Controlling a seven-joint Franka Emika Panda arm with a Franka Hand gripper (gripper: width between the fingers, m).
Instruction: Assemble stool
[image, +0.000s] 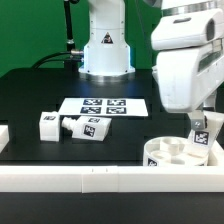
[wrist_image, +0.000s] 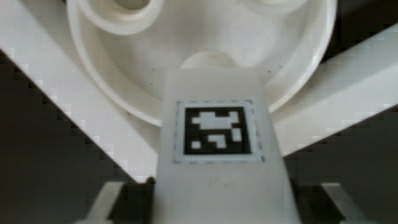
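- The end effector (image: 200, 126) hangs at the near right of the bench (image: 30, 90), clamped on the held leg (image: 203, 139), whose square tag faces the exterior camera.
- The held leg stands upright over the right part of the round seat (image: 172, 155); I cannot tell whether it touches a socket.
- The seat lies just behind the near rail (image: 90, 178).
- The left loose leg (image: 50, 123) and the right loose leg (image: 88, 128) lie side by side on the left, just near of the marker board (image: 105, 105) and well apart from the seat.
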